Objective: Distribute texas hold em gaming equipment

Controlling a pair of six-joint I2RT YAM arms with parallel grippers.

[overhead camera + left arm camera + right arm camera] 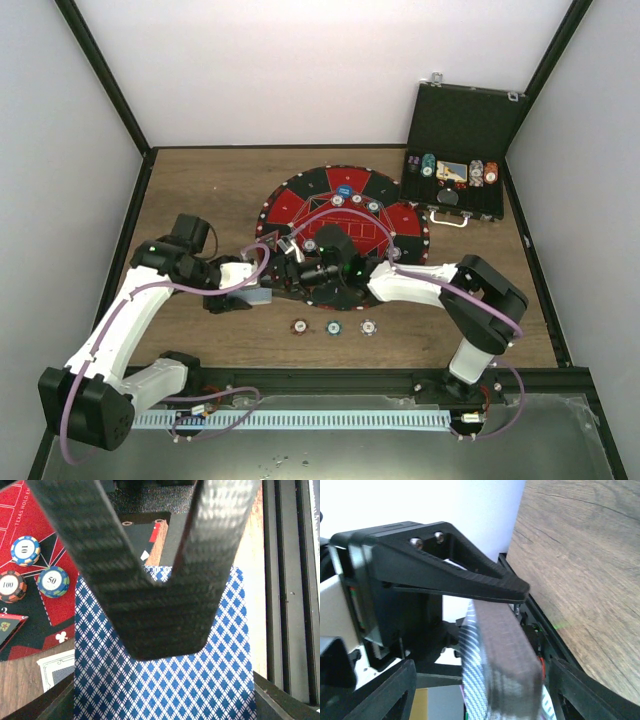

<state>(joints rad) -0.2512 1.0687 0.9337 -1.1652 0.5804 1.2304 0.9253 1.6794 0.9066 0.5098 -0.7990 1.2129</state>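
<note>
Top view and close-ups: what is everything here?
table: one, brown wood, underneath
mat: one, red-black, round, centre
case: one, black, open, far right
case chips: several, mixed, inside case
mat chips: several, striped, on mat
loose chips: three, mixed, table before mat
blue button: one, mat's far side
card deck: one, blue-diamond back, mat's near edge
single card: one, white-edged, table beside mat
left tool: one, black, shut on card deck
right tool: one, black, open around deck

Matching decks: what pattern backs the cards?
Cards: blue-and-white diamond lattice; clearest in left wrist view.
</note>
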